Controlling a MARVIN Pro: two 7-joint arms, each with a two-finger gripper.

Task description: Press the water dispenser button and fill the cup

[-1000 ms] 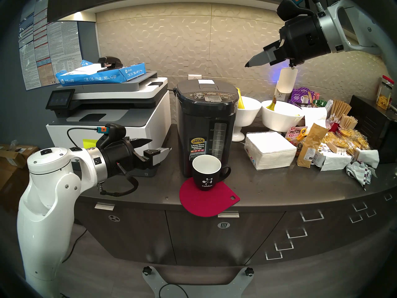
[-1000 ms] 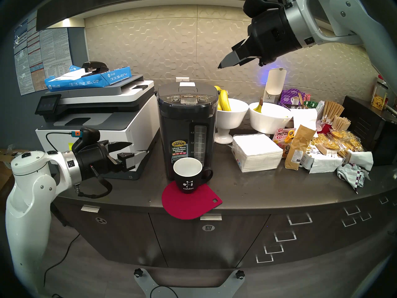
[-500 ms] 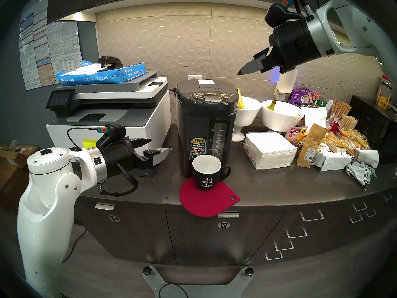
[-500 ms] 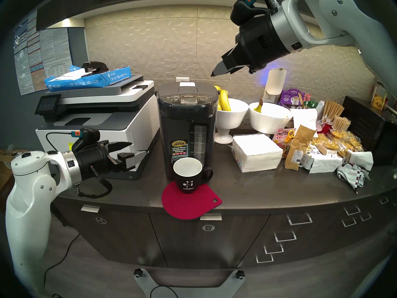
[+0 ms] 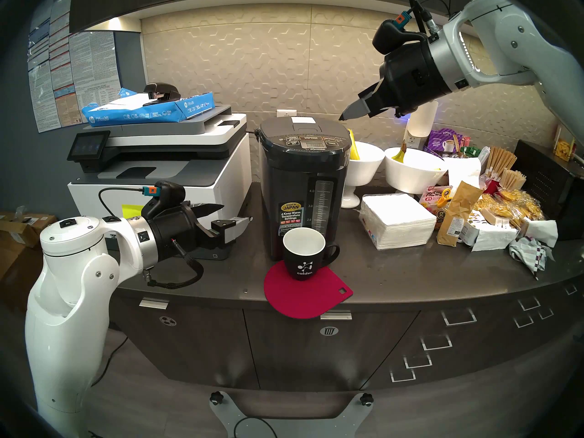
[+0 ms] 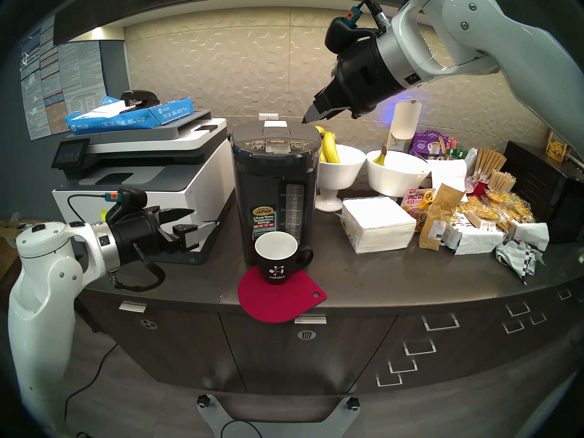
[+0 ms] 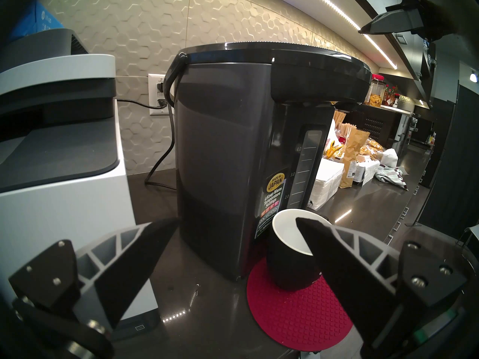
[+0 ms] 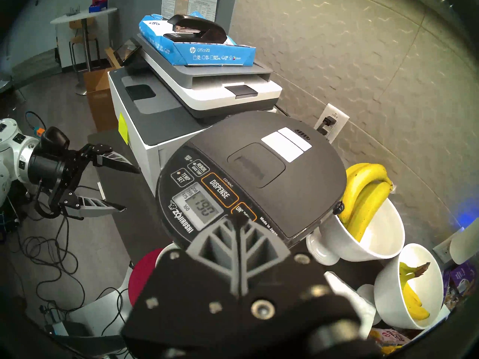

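- Landmark: the water dispenser (image 5: 302, 187), a dark-grey Zojirushi pot, stands upright on the dark countertop (image 5: 395, 270).
- Nearest, in front of the dispenser: the cup (image 5: 304, 257), a black "calder" mug, upright and empty, white inside, handle toward the right. It sits on a red mat (image 5: 308, 293) whose front edge overhangs the counter.
- The left-wrist view alone shows the mat's ribbed surface and the cup just beside the dispenser's base, under the overhanging front.
- Left of the dispenser, at about cup height: the left gripper (image 5: 235, 214), fingers spread wide, holding nothing, clear of the cup.
- Further left, just beside the dispenser: a white-and-grey printer (image 5: 158, 175) carrying a blue HP paper ream (image 5: 148, 111) and a black stapler (image 5: 161, 94).
- On the dispenser's lid: the button (image 8: 219, 193), lettered "DISPENSE", orange-outlined. Head views show it small; the right-wrist view shows it legibly, with the display reading 190.
- Above and to the right of the lid: the right gripper (image 5: 343, 118), fingers pressed together, empty, tilted downward, not touching the lid.
- Right of the dispenser, behind: two white bowls (image 6: 339, 165) with bananas (image 6: 328, 146); the head's left eye shows barely any of the first bunch.
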